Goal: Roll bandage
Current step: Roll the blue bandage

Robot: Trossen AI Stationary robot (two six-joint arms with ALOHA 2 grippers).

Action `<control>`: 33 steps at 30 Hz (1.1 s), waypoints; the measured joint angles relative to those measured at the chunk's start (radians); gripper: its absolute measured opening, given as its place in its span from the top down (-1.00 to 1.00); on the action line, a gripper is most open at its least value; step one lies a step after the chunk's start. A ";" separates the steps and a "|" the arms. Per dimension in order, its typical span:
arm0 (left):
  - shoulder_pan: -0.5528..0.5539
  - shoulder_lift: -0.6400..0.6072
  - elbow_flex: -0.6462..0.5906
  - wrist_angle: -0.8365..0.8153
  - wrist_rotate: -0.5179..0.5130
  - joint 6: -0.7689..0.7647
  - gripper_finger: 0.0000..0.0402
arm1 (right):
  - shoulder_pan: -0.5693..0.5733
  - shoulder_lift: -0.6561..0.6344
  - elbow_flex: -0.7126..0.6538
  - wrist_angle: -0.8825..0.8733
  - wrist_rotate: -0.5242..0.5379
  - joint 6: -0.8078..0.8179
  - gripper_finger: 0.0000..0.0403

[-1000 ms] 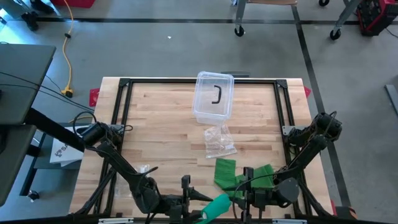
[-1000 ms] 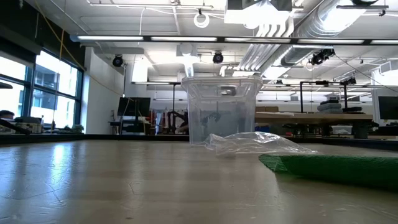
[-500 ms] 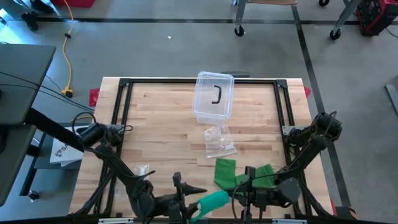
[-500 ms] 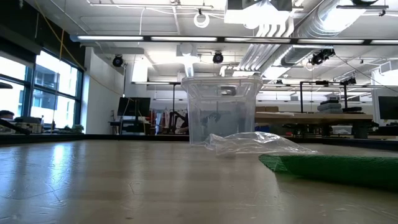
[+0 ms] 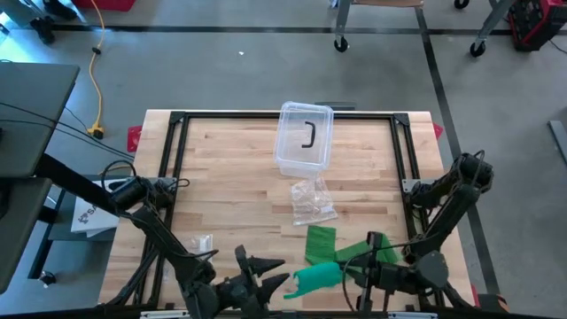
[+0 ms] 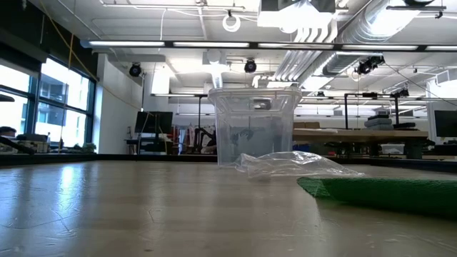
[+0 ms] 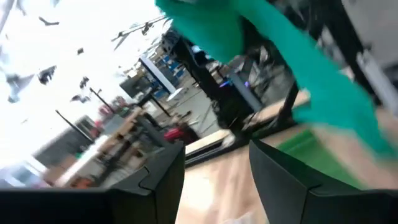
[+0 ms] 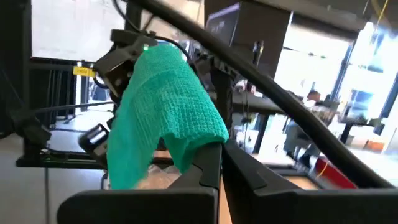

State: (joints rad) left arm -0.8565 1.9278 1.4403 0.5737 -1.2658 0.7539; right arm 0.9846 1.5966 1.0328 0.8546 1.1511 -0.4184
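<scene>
Green woven bandage (image 5: 321, 276), partly rolled, sits at lower centre of the high view, lifted between the two grippers; its loose tail hangs in the air. Right gripper (image 8: 219, 163): jaws clamped together on the fabric edge beside the roll. Left gripper (image 5: 266, 270), lower left of the roll: jaws apart, roll just ahead of them, contact unclear. Step in hand, as judged: mid-roll, regrasping. Next move likely calls for the left jaws to take the roll and turn it while the right keeps tension. Farther up: crumpled clear plastic wrapper (image 5: 313, 200), then clear plastic lidded box (image 5: 304, 139).
</scene>
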 joint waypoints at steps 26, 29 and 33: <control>-0.036 0.000 0.003 -0.096 -0.119 0.354 -0.09 | -0.259 -0.223 0.000 -0.873 -0.682 1.005 1.00; -0.041 0.000 0.003 -0.105 -0.140 0.289 -0.09 | -0.268 -0.223 0.000 -0.876 -0.658 1.004 1.00; -0.041 0.000 0.003 -0.109 -0.173 0.115 -0.09 | -0.285 -0.222 0.000 -1.002 -0.616 1.002 1.00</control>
State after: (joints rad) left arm -0.8975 1.9278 1.4429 0.4648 -1.4386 0.8687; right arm 0.6997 1.3744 1.0328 -0.1474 0.5350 0.5839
